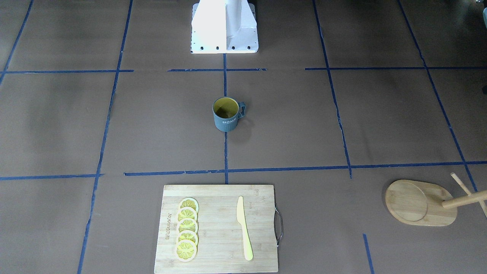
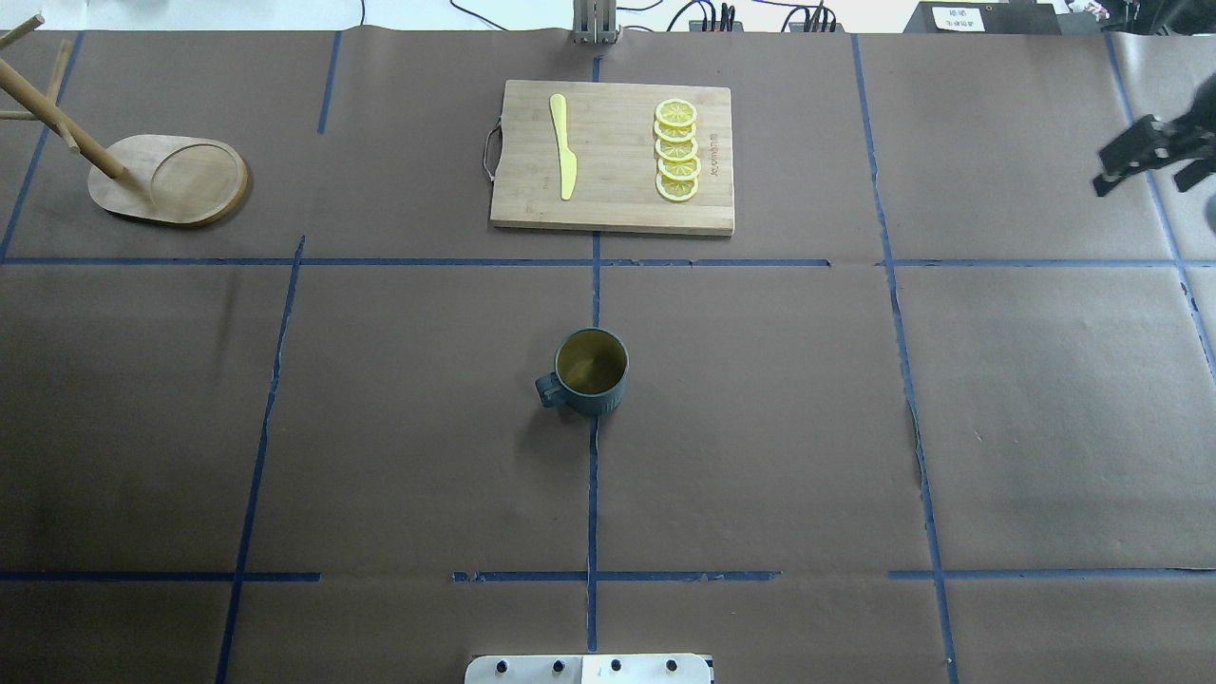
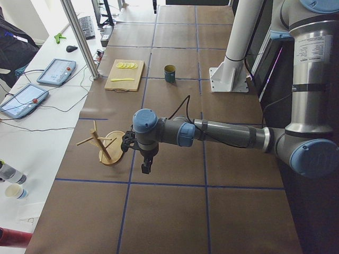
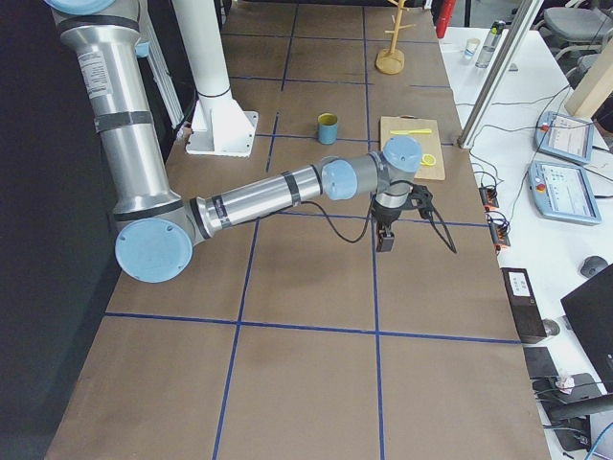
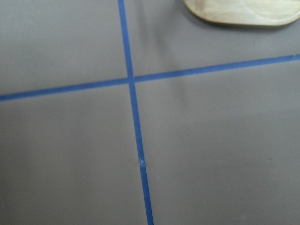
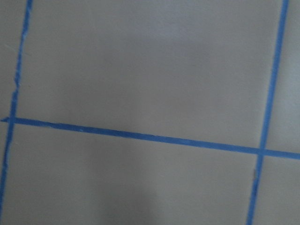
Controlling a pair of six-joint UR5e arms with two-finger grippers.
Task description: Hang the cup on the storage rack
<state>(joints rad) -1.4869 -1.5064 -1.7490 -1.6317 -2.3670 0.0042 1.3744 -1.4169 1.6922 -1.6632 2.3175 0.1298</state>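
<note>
Overhead exterior: cup (image 2: 591, 372) upright at centre of surface (image 2: 760, 456), handle toward robot's left; rack (image 2: 171, 180) in far-left corner.
Exterior left: left fingers (image 3: 145, 167) point down near rack, well apart from cup; gripper open. Exterior right: right fingers (image 4: 386, 240) point down, arm stretched low, also well off cup; gripper open. Left arm looks better placed.
</note>
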